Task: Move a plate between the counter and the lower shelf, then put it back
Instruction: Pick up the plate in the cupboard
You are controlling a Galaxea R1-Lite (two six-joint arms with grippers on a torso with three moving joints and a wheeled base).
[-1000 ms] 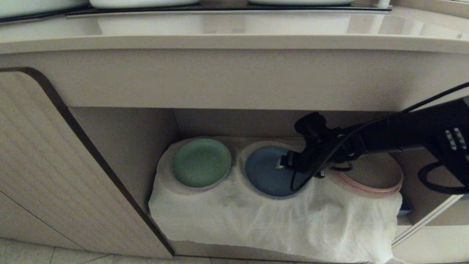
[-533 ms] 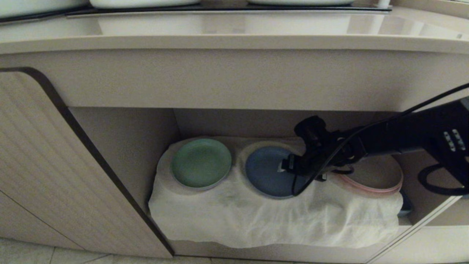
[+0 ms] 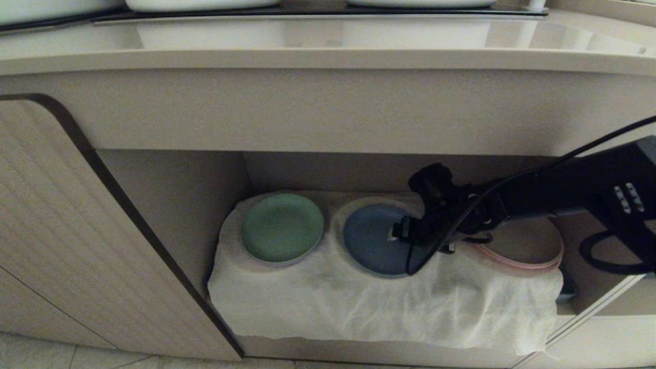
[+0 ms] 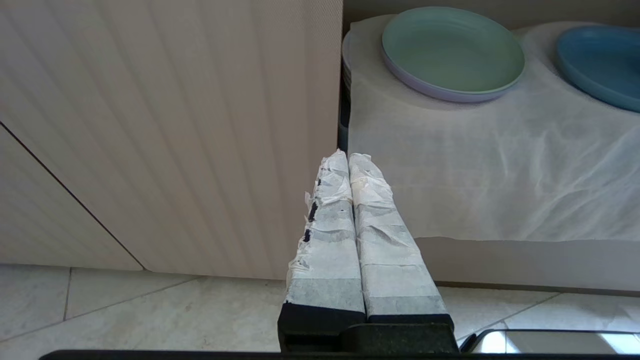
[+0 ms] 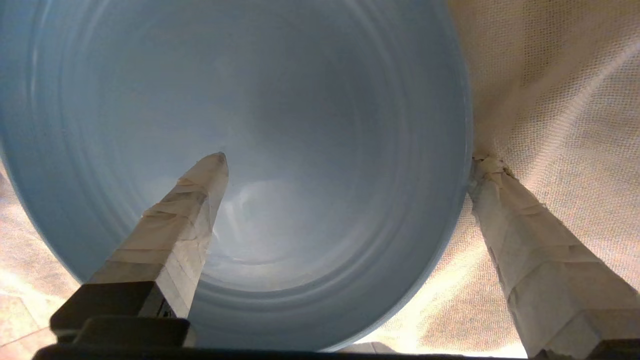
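The light-blue plate (image 3: pixel 369 241) lies on the white cloth (image 3: pixel 359 307) in the lower shelf (image 3: pixel 174 200), between two other plates. My right gripper (image 3: pixel 420 238) reaches in from the right and stands open across the plate's right rim. In the right wrist view one taped finger (image 5: pixel 185 220) is over the plate (image 5: pixel 260 115) and the other finger (image 5: pixel 525 235) is outside the rim on the cloth; my right gripper (image 5: pixel 350 160) grips nothing. The counter (image 3: pixel 328 56) runs above. My left gripper (image 4: pixel 348 156) hangs shut and empty near the floor, the plate (image 4: pixel 600 60) beyond it.
A green plate (image 3: pixel 282 228) sits left of the blue one, a beige pink-edged plate (image 3: pixel 523 246) right of it under my arm. The ribbed cabinet door (image 3: pixel 77 230) closes off the left side. The shelf's ceiling hangs low over the arm. White dishes stand on the counter's back edge.
My right gripper has shifted very slightly left and down at the plate's rim. The cloth's hanging front right corner has drawn up and resettled. The left arm has not moved.
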